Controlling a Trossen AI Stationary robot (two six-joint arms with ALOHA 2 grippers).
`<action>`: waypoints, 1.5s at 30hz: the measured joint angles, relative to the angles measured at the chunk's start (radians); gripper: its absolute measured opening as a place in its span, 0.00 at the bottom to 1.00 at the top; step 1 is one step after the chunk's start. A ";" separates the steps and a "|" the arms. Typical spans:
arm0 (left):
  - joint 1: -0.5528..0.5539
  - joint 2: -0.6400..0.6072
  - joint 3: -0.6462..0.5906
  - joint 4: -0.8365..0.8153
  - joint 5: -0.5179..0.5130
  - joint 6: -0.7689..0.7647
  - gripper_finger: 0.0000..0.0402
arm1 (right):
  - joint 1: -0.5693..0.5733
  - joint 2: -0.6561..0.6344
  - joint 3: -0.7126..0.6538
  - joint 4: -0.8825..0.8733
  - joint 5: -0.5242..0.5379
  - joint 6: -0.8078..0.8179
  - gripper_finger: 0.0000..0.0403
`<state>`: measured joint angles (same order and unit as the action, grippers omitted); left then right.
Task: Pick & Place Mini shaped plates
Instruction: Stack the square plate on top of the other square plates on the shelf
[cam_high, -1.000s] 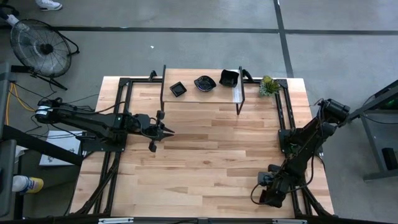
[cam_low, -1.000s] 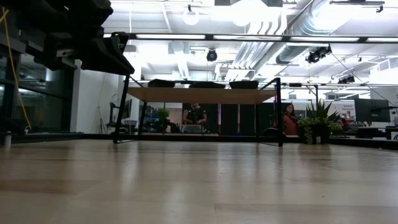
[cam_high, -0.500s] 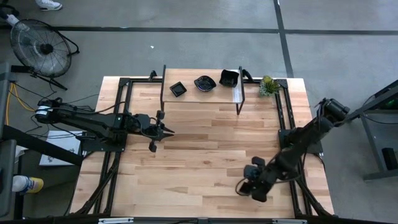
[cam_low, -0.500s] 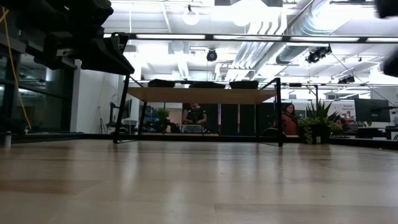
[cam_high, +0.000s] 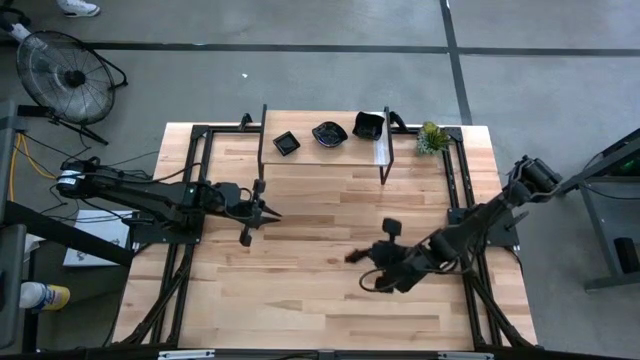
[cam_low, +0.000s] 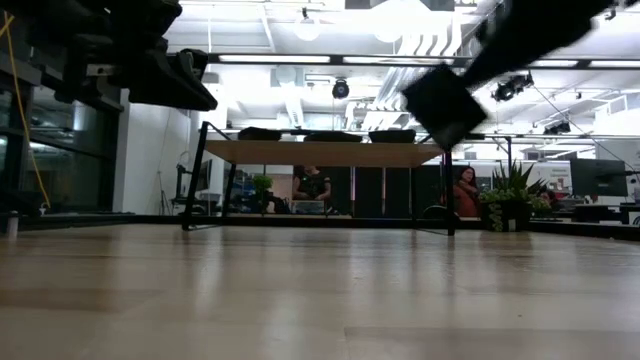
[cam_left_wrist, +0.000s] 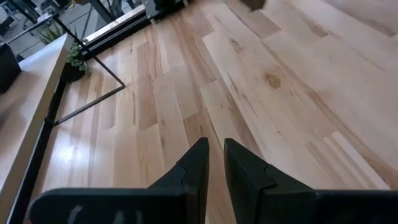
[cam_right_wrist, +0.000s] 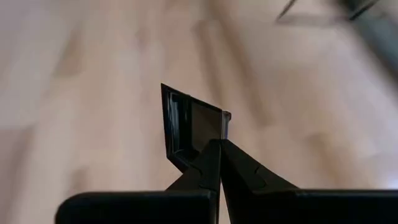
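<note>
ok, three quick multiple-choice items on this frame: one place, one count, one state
1. Where is the small green plant?
A. right of the raised shelf
B. on the shelf
C. at the table's near edge

2. How many black dishes sit on the shelf?
A. one
B. three
C. five

3. What is the right gripper doing?
A. open, empty
B. shut on a square black dish
C. resting on the shelf

Answers:
1 A, the high view shows it beside the shelf's right end.
2 B, three lie in a row.
3 B, the right wrist view shows the fingertips pinching its rim.
</note>
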<state>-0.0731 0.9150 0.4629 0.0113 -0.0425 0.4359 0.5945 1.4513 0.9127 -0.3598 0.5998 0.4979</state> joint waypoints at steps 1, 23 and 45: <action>0.000 0.000 0.000 0.004 0.000 0.000 0.12 | -0.003 0.000 0.000 0.017 0.059 -0.028 0.00; 0.000 0.202 -0.001 0.455 -0.052 -0.022 0.12 | -0.170 0.140 -0.190 1.034 0.411 -0.699 0.00; 0.000 0.395 0.001 0.705 -0.093 0.036 0.32 | -0.224 0.192 -0.190 1.220 0.373 -0.860 0.00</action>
<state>-0.0727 1.3098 0.4637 0.7158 -0.1356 0.4719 0.3704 1.6436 0.7227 0.8607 0.9730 -0.3622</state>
